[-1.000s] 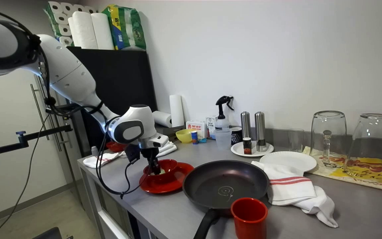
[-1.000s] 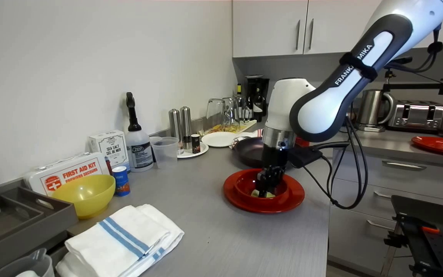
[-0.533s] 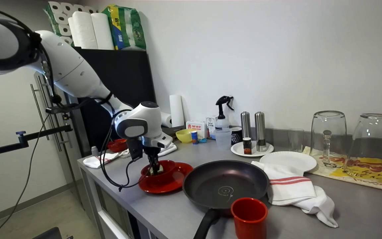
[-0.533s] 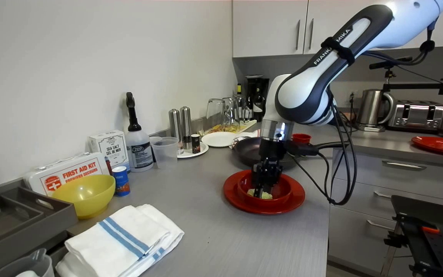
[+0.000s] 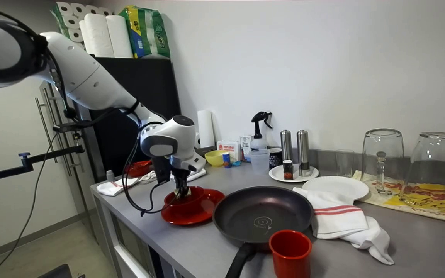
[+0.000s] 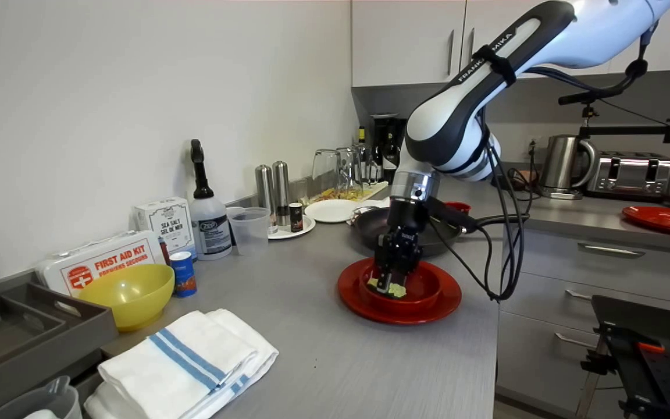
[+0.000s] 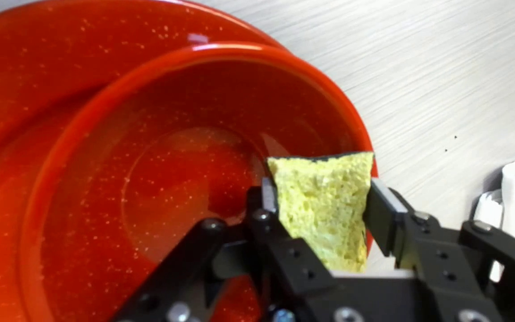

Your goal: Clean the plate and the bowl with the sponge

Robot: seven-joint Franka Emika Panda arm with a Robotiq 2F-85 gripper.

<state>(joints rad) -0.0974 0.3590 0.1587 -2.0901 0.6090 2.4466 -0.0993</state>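
Note:
The red bowl point(image 7: 239, 52) rests on the red plate point(image 7: 83, 40), off its centre. Both also show in the exterior views, the bowl point(image 6: 416, 304) inside the plate's rim point(image 6: 453, 291). My gripper point(image 7: 324, 195) is shut on the yellow-green sponge point(image 7: 322, 208), squeezed between both fingers. In the wrist view the sponge covers part of the bowl's inner wall and rim on the right. The gripper point(image 6: 392, 280) leans inside the bowl in an exterior view, the sponge point(image 6: 392, 289) low at its tips. Whether the sponge touches the wall, I cannot tell.
A black frying pan point(image 5: 263, 216) stands close beside the plate, with a red cup point(image 5: 291, 255) by its handle. White cloths point(image 5: 342, 220) lie past the pan. Folded towels point(image 6: 189, 355) and a yellow bowl point(image 6: 131, 294) lie elsewhere on the counter point(image 6: 323, 372).
My hand has tilted and swept the sponge from the bowl's bottom up toward its rim. The bowl shifted slightly on the plate between the earliest frames. The grip on the sponge stayed.

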